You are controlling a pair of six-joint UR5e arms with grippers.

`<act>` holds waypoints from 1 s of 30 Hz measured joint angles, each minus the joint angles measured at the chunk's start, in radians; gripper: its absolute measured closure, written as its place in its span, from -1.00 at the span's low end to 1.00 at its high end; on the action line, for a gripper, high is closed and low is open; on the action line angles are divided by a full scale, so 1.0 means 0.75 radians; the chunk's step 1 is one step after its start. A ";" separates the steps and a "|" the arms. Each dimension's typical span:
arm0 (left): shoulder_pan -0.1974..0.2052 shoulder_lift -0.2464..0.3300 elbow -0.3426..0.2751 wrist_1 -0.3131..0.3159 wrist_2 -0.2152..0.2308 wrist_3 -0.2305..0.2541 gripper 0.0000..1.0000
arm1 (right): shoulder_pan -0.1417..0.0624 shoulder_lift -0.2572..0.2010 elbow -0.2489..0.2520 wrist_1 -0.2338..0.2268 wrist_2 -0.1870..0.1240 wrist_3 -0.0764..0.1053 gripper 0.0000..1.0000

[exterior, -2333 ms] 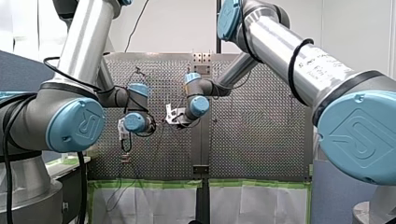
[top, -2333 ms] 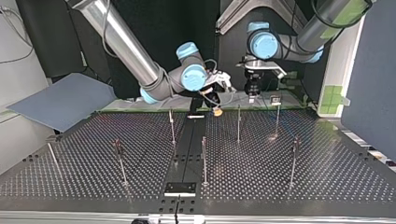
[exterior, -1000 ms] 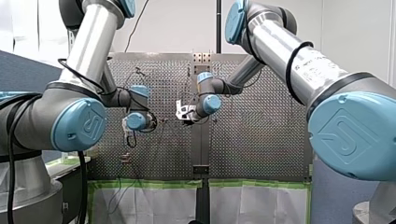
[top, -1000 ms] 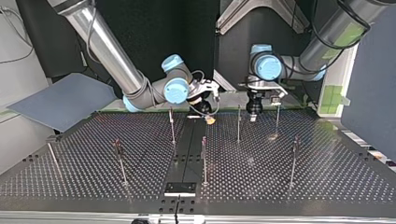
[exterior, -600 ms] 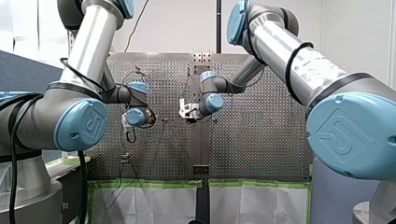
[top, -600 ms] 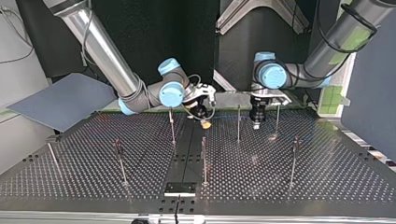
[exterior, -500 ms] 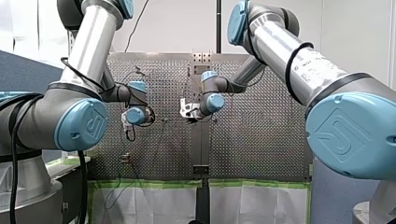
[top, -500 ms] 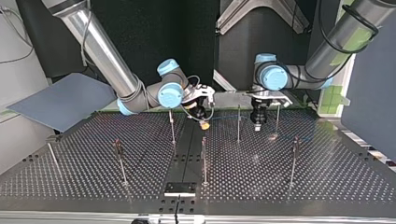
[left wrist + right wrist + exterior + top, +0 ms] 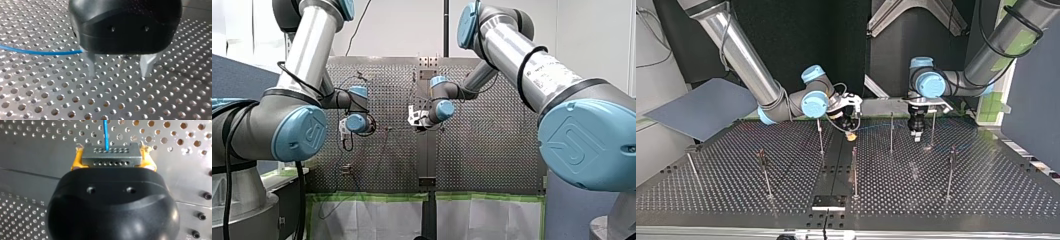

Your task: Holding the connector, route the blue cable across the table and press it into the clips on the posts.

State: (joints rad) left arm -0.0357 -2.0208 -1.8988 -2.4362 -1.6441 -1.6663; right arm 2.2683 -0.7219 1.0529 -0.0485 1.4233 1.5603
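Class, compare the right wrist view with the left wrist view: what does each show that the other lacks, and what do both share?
Right wrist only: the grey connector clamped in my right claw, between yellow pads. Left wrist only: my left claw, metal fingers open, nothing between them. Both: the blue cable and perforated table.

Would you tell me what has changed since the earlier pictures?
In the top view my right gripper, shut on the connector, moved left and nearer the camera; my left gripper also moved nearer the camera. The blue cable now spans between them. Posts unchanged.
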 joint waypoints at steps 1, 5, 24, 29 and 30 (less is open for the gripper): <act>-0.001 0.000 0.000 -0.011 -0.005 0.006 -1.00 | 0.000 0.000 0.000 0.000 0.000 0.000 1.00; -0.011 0.000 -0.007 -0.057 -0.039 0.041 -1.00 | -0.001 0.000 0.000 0.002 -0.001 0.000 1.00; -0.065 0.139 -0.208 0.007 -0.070 0.044 -1.00 | -0.005 0.000 0.000 0.007 0.003 0.000 1.00; -0.084 0.201 -0.270 0.058 -0.063 0.003 -1.00 | -0.015 0.000 0.000 0.007 0.003 -0.001 1.00; -0.092 0.215 -0.285 0.064 -0.065 -0.001 -1.00 | -0.018 0.000 0.000 0.007 0.003 -0.001 1.00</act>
State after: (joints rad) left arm -0.1044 -1.8592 -2.1124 -2.3885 -1.6929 -1.6670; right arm 2.2552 -0.7220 1.0529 -0.0429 1.4252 1.5593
